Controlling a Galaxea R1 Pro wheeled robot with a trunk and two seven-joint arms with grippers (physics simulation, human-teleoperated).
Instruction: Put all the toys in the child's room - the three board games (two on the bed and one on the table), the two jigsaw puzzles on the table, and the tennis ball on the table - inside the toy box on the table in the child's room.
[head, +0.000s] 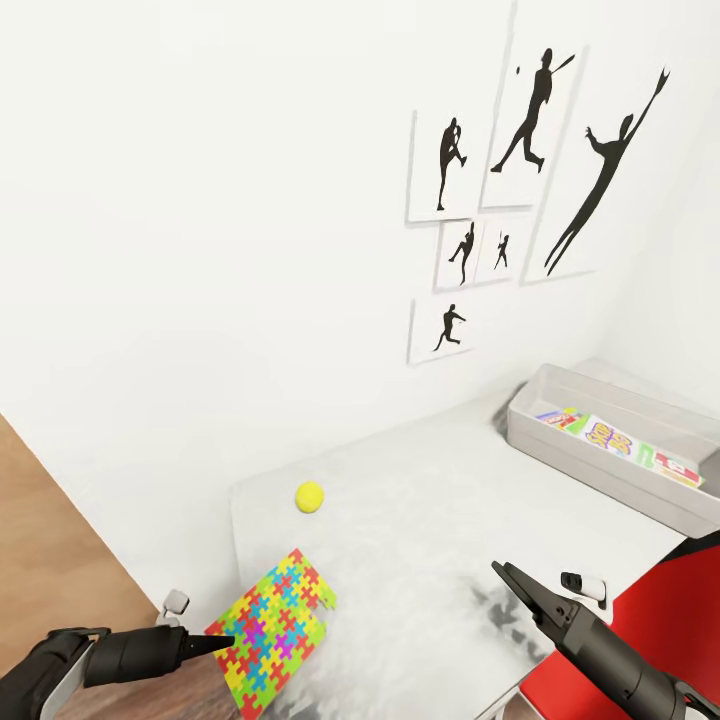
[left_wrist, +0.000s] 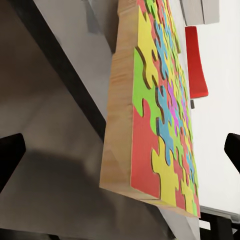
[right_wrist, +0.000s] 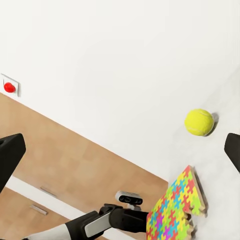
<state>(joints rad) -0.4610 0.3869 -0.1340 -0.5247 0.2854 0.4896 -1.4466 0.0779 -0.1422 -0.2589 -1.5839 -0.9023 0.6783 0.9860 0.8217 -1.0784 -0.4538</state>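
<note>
A jigsaw puzzle (head: 275, 630) of yellow, green, pink and blue pieces lies on the table (head: 430, 540), overhanging its near left edge. My left gripper (head: 215, 643) is open at that overhanging edge; in the left wrist view the puzzle's wooden edge (left_wrist: 122, 125) stands close between the spread fingers (left_wrist: 10, 155). The tennis ball (head: 309, 496) rests on the table beyond the puzzle. Above the table's near side, my right gripper (head: 515, 585) is open and empty, facing the ball (right_wrist: 199, 122) and the puzzle (right_wrist: 177, 210). The toy box (head: 600, 470) at the far right holds printed board games (head: 610, 440).
A red chair (head: 650, 620) stands under my right arm at the table's near right. White walls close off the table's far side, with black silhouette pictures (head: 530, 130) above the toy box. Wood-plank floor (head: 40, 540) lies off the table's left edge.
</note>
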